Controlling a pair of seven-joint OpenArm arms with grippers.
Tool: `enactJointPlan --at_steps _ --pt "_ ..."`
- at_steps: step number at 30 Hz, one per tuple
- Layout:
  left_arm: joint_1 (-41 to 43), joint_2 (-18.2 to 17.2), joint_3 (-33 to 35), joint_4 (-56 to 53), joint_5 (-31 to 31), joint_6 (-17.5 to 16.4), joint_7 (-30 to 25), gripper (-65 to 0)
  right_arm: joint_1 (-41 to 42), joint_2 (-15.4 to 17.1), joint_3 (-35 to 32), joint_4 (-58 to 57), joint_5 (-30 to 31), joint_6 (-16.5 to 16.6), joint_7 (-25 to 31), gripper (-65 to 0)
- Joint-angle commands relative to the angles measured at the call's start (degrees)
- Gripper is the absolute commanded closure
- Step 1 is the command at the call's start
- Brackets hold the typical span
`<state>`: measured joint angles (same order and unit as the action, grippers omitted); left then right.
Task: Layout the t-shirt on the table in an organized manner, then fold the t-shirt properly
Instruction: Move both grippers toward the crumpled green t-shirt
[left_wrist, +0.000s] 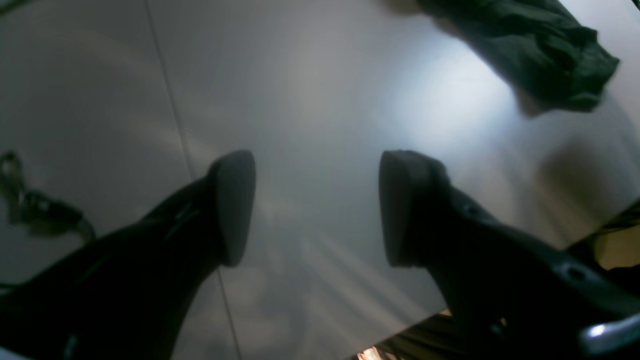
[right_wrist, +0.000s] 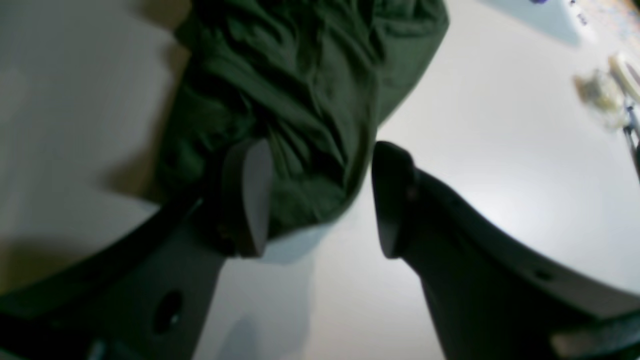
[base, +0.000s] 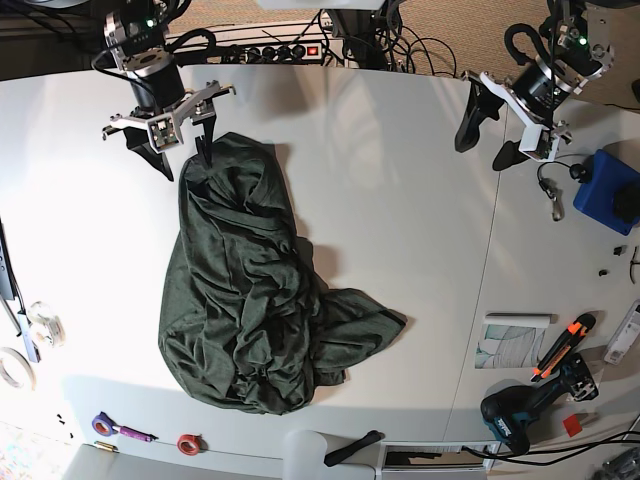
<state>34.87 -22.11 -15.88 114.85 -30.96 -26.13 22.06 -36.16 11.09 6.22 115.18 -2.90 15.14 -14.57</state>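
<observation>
A dark green t-shirt (base: 250, 290) lies crumpled in a heap on the white table (base: 400, 200), left of centre in the base view. My right gripper (base: 183, 160) hovers open over the shirt's far edge. In the right wrist view its fingers (right_wrist: 250, 195) straddle a fold of the shirt (right_wrist: 300, 75) without closing on it. My left gripper (base: 485, 148) is open above bare table at the far right, well away from the shirt. The left wrist view shows that gripper (left_wrist: 315, 200) with nothing between its pads and only a corner of the shirt (left_wrist: 545, 45) at the top right.
A blue box (base: 605, 190) sits at the right edge. A drill (base: 520, 415), an orange cutter (base: 565, 340) and a paper sheet (base: 510, 345) lie at the near right. Tape rolls (base: 15, 365) and a red ring (base: 187, 443) lie at the near left.
</observation>
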Motion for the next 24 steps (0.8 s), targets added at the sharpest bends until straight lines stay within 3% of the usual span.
enactJointPlan --at_steps 1,7,15,16,17,19,20,24 --pt "0.2 0.0 -0.4 0.7 -0.8 -0.3 -1.5 -39.3 0.4 0.3 0.2 -1.0 0.3 -0.4 1.3 -32.2" --pt "0.3 2.1 -0.4 0.7 -0.9 -0.4 -1.5 -39.3 3.2 0.3 0.2 -8.6 0.3 -0.4 2.6 -32.2" --pt "0.3 2.3 -0.4 0.7 -1.0 -0.4 -1.5 -39.3 4.0 0.3 0.2 -10.1 0.4 -0.3 3.2 -32.1" --pt "0.3 2.3 -0.4 0.7 -1.0 -0.4 -1.5 -39.3 4.0 0.3 0.2 -10.1 0.5 -0.3 3.5 -30.6" --pt "0.3 2.3 -0.4 0.7 -1.1 -0.4 -1.5 -39.3 4.0 0.3 0.2 -10.1 0.5 -0.3 3.7 -23.7" --pt "0.3 2.3 -0.4 0.7 -1.3 -0.6 -1.5 -39.3 4.0 0.3 0.2 -10.1 0.5 -0.3 3.7 -3.4" --pt "0.2 2.3 -0.4 0.7 -1.3 -0.9 -1.5 -39.3 3.9 0.3 0.2 -10.1 0.5 -0.2 3.7 0.0" --pt "-0.3 2.3 -0.4 0.5 -6.1 -0.3 0.8 -35.6 3.8 0.3 0.2 -10.1 0.5 3.3 3.9 0.0"
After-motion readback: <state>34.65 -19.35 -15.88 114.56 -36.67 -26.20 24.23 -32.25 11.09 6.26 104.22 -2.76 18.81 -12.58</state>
